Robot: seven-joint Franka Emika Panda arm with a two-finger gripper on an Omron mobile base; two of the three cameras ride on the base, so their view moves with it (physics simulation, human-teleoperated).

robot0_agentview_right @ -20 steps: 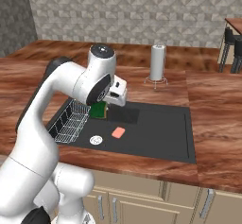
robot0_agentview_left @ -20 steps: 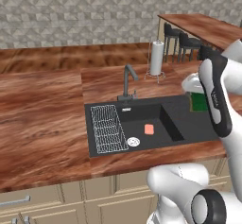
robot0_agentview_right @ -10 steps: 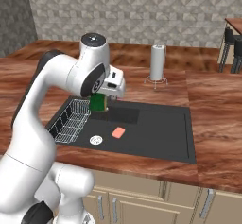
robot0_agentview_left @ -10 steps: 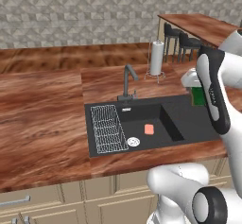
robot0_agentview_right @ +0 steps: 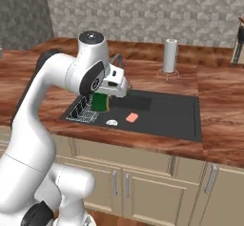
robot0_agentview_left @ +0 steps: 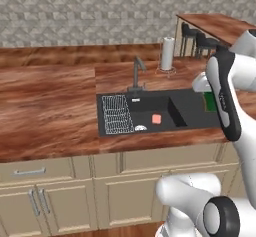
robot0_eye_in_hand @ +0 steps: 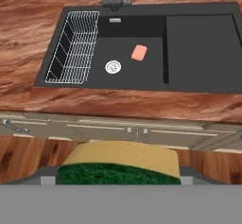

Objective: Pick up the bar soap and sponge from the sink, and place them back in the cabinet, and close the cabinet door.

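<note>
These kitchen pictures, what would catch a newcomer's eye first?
First, the big white arm with its hand gripping the sponge, green and yellow, held up over the floor in front of the counter. Next, the black sink set in the reddish wood counter, where the pink bar soap lies on the basin floor beside the round drain, with the wire rack at the basin's end.
</note>
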